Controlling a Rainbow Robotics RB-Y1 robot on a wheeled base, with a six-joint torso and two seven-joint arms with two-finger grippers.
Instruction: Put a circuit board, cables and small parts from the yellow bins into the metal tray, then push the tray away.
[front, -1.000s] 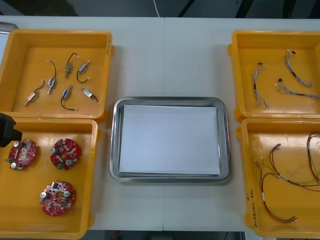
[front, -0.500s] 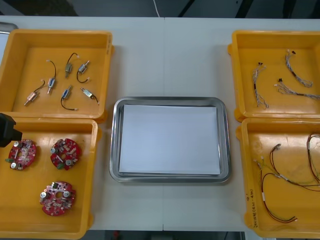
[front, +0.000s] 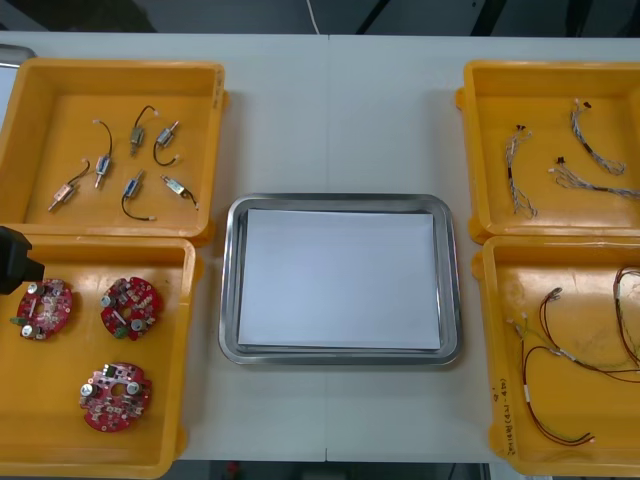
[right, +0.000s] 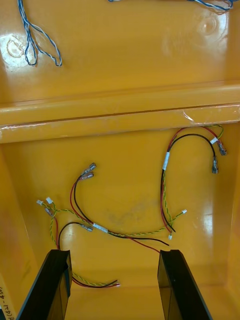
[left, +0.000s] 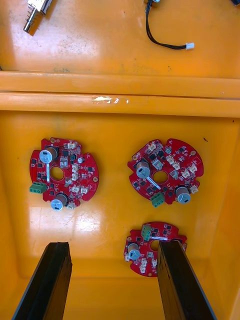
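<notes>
My left gripper (left: 112, 245) hangs open over the near left yellow bin (front: 60, 440), which holds three round red circuit boards (front: 131, 307). In the left wrist view two boards (left: 64, 172) (left: 165, 171) lie beyond the fingers, and a third board (left: 147, 250) sits by one finger, partly hidden behind it. A black part of the left arm (front: 15, 258) shows at the front view's left edge. My right gripper (right: 112, 252) is open above red, black and yellow cables (right: 120, 225) in the near right bin (front: 497, 300). The metal tray (front: 340, 200), white inside, lies between the bins.
The far left bin (front: 60, 110) holds several small metal parts (front: 135, 135) with black leads. The far right bin (front: 540, 100) holds twisted blue and white cables (front: 518, 170). One such cable (right: 35, 40) shows past the bin walls in the right wrist view.
</notes>
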